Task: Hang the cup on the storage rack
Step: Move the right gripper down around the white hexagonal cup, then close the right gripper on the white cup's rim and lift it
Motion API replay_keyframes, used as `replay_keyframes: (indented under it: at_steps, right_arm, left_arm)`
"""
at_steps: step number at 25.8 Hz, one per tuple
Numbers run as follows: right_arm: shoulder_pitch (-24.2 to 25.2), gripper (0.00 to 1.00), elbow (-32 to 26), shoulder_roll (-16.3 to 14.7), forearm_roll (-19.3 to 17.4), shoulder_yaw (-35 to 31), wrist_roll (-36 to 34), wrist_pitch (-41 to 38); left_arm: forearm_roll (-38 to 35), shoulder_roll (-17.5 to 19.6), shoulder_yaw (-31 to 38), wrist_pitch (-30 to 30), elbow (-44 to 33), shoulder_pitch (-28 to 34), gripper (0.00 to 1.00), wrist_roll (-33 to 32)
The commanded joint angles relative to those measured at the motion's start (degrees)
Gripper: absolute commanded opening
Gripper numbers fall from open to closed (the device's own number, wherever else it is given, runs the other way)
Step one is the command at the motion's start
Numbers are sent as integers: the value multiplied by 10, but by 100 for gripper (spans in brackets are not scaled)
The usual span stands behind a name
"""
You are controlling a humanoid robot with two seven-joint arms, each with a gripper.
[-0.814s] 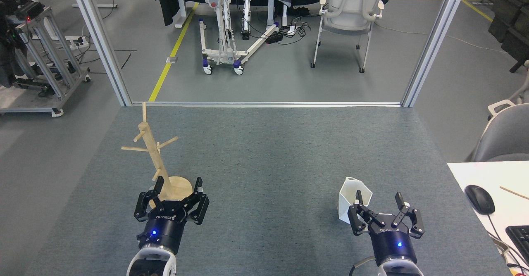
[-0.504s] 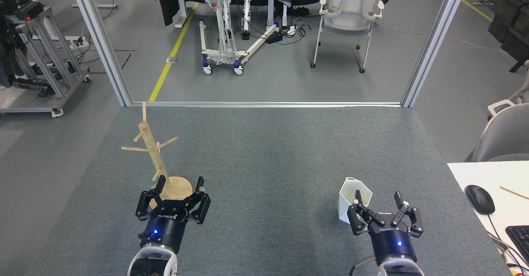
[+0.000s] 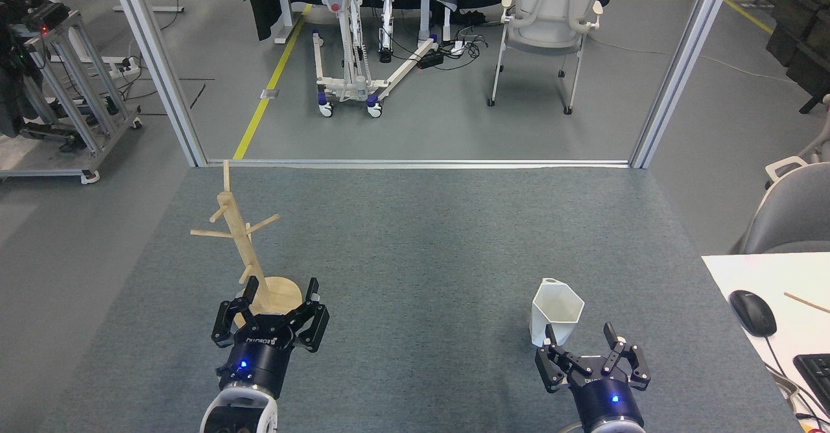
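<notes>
Standing upright just beyond the right gripper point(image 3: 582, 338), whose fingers are spread wide and hold nothing, the cup point(image 3: 556, 313) looks rigid, light, probably smooth and breakable. Pinching one faceted wall near the rim seems safest. The storage rack point(image 3: 243, 245) rises just beyond the left gripper point(image 3: 280, 292), equally wide and unloaded.

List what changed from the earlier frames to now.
The right gripper moved down, jaws open, so the cup's rim now shows fully. Nothing was grasped or released. The cup, the storage rack and the open left gripper stayed put.
</notes>
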Motion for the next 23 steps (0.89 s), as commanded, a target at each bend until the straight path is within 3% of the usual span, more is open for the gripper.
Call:
replay_keyframes:
  at_steps: [1, 5, 23]
  right_arm:
    - [-9, 99, 25, 1, 0, 6, -1, -1]
    - [-33, 99, 60, 1, -1, 26, -2, -2]
    - [-97, 99, 142, 13, -1, 18, 0, 2]
  left_arm:
    - [0, 0, 0, -1, 8, 1, 100, 11]
    - [1, 0, 0, -1, 11, 1, 100, 36]
    - [1, -3, -1, -1, 17, 1, 100, 38]
